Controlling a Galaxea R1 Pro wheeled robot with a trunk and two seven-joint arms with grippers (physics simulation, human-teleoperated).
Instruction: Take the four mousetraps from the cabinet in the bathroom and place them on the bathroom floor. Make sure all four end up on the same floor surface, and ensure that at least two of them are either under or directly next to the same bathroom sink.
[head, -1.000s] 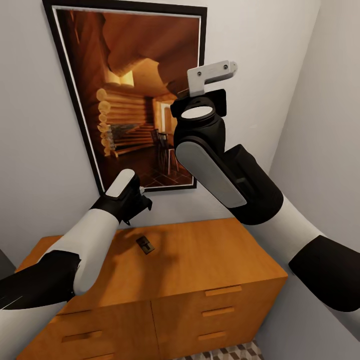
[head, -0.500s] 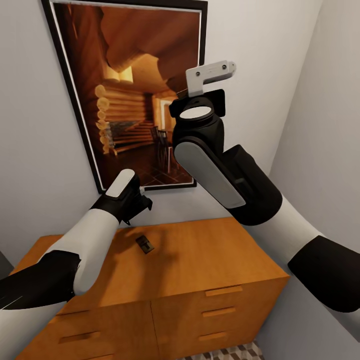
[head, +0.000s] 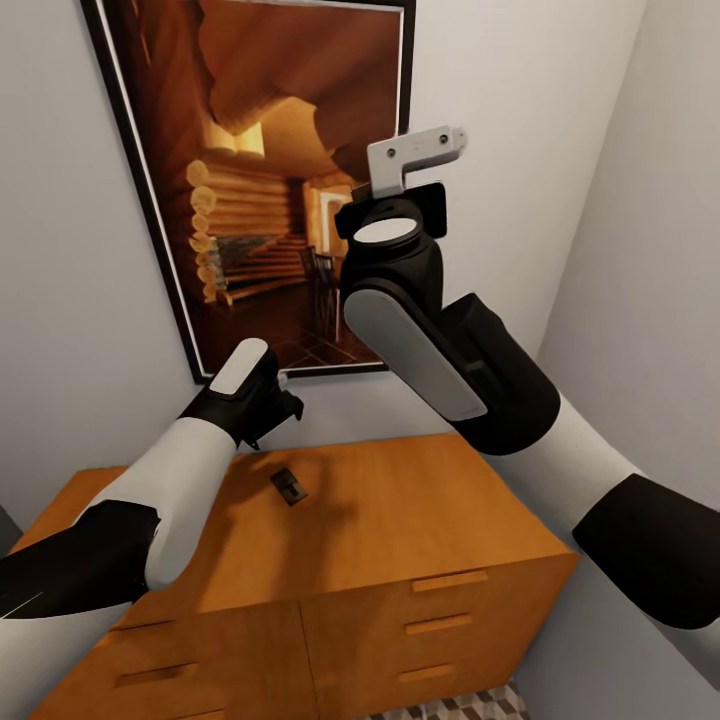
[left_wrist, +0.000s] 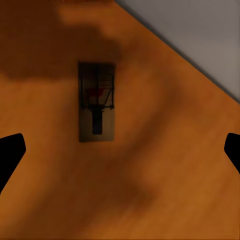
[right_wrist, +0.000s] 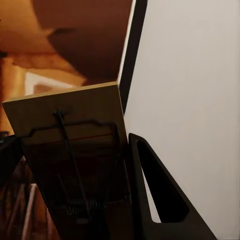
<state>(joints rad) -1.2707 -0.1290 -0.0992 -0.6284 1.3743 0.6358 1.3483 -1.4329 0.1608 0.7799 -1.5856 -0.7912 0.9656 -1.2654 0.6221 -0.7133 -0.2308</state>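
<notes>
Nothing on the cabinet (head: 380, 520) has shifted over the last second; only the head view has drifted a little, with the framed picture (head: 260, 180) and the raised right arm sitting slightly further left and the cabinet's flat top a touch higher. Nearest the camera, smooth slot-handled drawer fronts of orange-brown wood run below that flat worktop, and a sliver of cube-patterned bathroom floor (head: 470, 705) shows at the bottom edge. One mousetrap (head: 289, 488), a small flat dark rectangle with thin wire parts, lies on the worktop near its back left; the left wrist view shows the same board with its spring and wire bar, grain blurred. Above it hangs the left gripper (left_wrist: 120, 150), its black fingers spread wide with bare wood between them, touching nothing. Higher up, the glossy black-and-white right arm is lifted toward the wall, and the right gripper (right_wrist: 75, 165) pinches a second mousetrap (right_wrist: 75, 150) between its dark fingers, the board's pale wooden edge and bent wire clear against the picture's black frame and the plain grey wall (head: 80, 300) behind.
</notes>
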